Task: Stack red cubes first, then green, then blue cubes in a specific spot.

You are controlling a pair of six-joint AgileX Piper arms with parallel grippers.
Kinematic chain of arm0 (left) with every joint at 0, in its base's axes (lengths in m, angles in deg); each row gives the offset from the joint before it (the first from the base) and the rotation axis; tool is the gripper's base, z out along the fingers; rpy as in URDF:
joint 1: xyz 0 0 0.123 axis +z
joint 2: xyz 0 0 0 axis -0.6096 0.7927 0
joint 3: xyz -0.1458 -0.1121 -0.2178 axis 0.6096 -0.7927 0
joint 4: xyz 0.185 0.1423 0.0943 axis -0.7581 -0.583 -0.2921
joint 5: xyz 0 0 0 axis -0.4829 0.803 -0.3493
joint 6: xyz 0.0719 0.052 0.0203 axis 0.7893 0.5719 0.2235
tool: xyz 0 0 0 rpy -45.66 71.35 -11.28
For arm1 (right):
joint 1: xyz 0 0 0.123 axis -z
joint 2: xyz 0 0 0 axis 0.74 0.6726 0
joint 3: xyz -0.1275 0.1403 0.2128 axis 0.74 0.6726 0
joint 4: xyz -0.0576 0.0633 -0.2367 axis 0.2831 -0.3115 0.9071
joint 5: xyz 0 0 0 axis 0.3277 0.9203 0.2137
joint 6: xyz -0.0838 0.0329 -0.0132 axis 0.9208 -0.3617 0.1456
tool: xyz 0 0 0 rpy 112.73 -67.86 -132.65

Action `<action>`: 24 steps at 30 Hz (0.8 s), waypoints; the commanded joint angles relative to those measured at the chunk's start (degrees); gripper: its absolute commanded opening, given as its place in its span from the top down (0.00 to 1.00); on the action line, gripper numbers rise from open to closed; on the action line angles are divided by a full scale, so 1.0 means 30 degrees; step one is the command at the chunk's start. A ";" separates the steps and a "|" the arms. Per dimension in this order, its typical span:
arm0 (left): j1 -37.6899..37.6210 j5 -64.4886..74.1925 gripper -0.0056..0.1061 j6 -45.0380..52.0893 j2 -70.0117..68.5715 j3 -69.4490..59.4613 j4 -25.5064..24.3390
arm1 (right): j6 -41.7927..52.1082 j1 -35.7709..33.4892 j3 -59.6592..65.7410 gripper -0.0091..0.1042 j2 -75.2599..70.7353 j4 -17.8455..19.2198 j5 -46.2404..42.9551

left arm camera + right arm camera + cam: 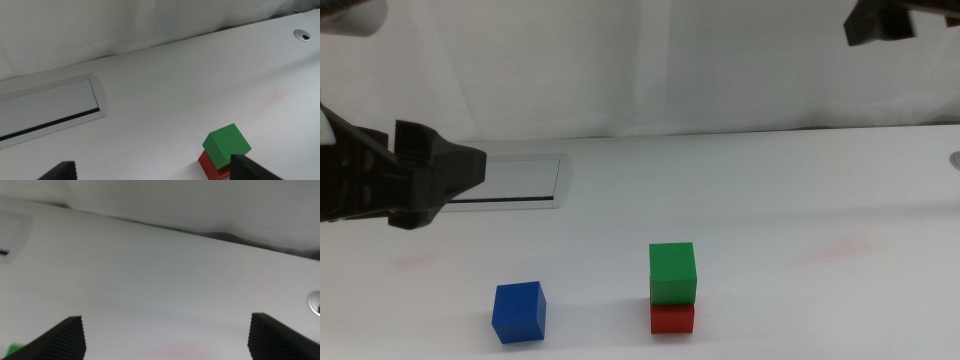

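1. Fingers of the left gripper (470, 168) hang spread wide and empty above the desk (770, 190); the right gripper (165, 337), also spread wide, is moving, well apart.
2. Ahead of the left fingers, the green cube (673, 272) sits on the red cube (672, 319).
3. Below those fingers and nearer, the blue cube (519, 312) lies alone: probably light, rigid and matte, best pinched on opposite flat faces.

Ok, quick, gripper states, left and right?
Left gripper: open, holding nothing, above the table left of the green cube.
Right gripper: open, empty, raised at the far right.
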State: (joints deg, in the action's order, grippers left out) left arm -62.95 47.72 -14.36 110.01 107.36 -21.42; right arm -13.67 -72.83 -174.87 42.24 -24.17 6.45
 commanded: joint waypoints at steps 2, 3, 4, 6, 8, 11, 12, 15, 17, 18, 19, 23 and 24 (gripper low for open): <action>-0.0183 -0.0170 0.27 -0.0043 -0.0054 -0.0061 0.0167 | 0.2386 0.0174 0.0209 0.16 -0.1312 -0.1844 0.0553; -0.0183 -0.0170 0.27 -0.0043 -0.0054 -0.0061 0.0167 | 0.2569 0.0173 0.0582 0.16 -0.1760 -0.2228 0.0514; -0.0183 -0.0170 0.27 -0.0043 -0.0054 -0.0061 0.0167 | 0.2561 0.0173 0.1068 0.16 -0.2233 -0.2363 0.0468; -0.0183 -0.0170 0.27 -0.0043 -0.0054 -0.0061 0.0167 | 0.2993 0.0173 0.3113 0.16 -0.3806 -0.2363 0.0247; -0.0183 -0.0170 0.27 -0.0043 -0.0054 -0.0061 0.0167 | 0.3422 0.0173 0.4547 0.16 -0.5070 -0.2502 0.0171; -0.0183 -0.0129 0.27 -0.0043 -0.0054 -0.0061 0.0167 | 0.4247 0.0173 0.6579 0.16 -0.6829 -0.3853 -0.0008; -0.0183 -0.0055 0.27 -0.0043 -0.0054 -0.0061 0.0167 | 0.4668 0.0173 0.7181 0.16 -0.7398 -0.4395 -0.0147; -0.0183 0.0030 0.27 -0.0043 -0.0054 -0.0061 0.0167 | 0.5208 0.0173 0.8479 0.16 -0.8754 -0.5051 -0.0497; -0.0183 -0.0013 0.27 -0.0043 -0.0054 -0.0061 -0.0311 | 0.5208 0.0173 0.9084 0.16 -0.9576 -0.5051 -0.0781; -0.0183 -0.0013 0.27 -0.0096 -0.0054 -0.0061 -0.0536 | 0.5208 0.0173 0.9192 0.16 -0.9670 -0.5051 -0.0781; -0.0127 0.0082 0.27 -0.0558 -0.0054 -0.0061 -0.0755 | 0.5208 0.0173 0.9221 0.16 -0.9783 -0.5051 -0.0781; -0.0100 0.1165 0.27 -0.3038 0.0062 -0.0061 -0.2766 | 0.5208 0.0173 0.9221 0.16 -0.9783 -0.5051 -0.0781; -0.0100 0.1540 0.27 -0.3273 0.0114 -0.0061 -0.3085 | 0.5208 0.0173 0.9221 0.16 -0.9783 -0.5051 -0.0838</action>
State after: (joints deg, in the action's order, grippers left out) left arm -62.95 50.57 -21.06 110.01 107.36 -28.29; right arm 1.14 -72.56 -147.50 13.11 -39.00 4.81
